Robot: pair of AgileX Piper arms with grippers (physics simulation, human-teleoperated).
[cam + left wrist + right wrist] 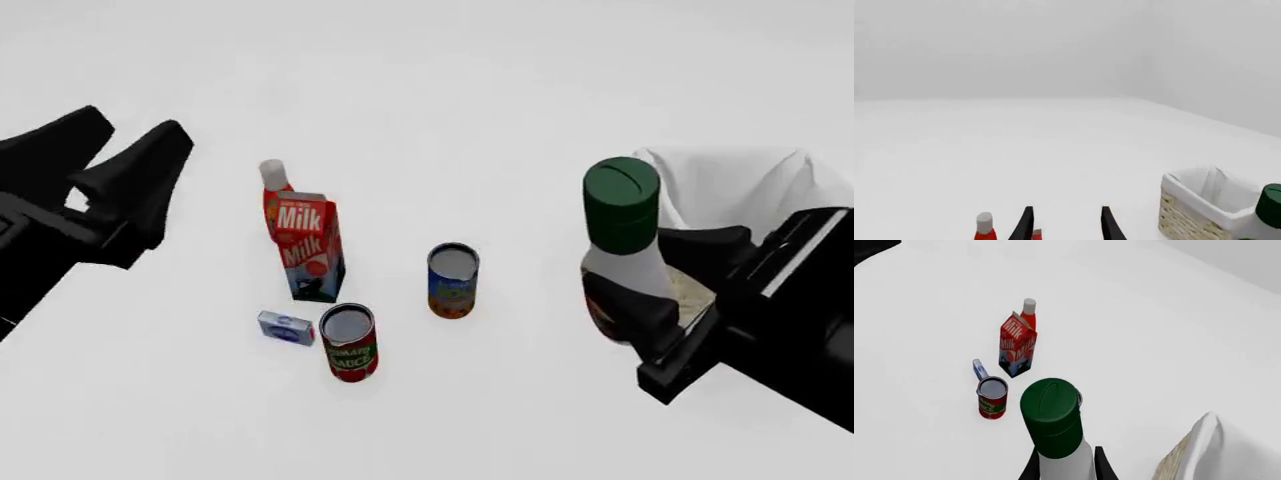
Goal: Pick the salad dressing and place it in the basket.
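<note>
The salad dressing (pixel 625 250) stands nearly upright, long axis vertical, dark green cap up and tipped slightly left in the front view. The right gripper (pixel 654 290) clasps its white body from the right, fingers closed against it, and holds it above the table (pixel 507 90) just left of the basket (pixel 727 175), whose cloth-lined rim shows behind the bottle.

One basket is in view, and one of each grocery: a milk carton (pixel 310 245), a red bottle (pixel 275 185) with white cap just behind it, a red can (pixel 350 342), a blue can (pixel 453 280) and a small blue box (pixel 286 327).

The left gripper (pixel 127 165) hangs at the table's left side, well apart from the groceries, fingers spread and holding nothing.
</note>
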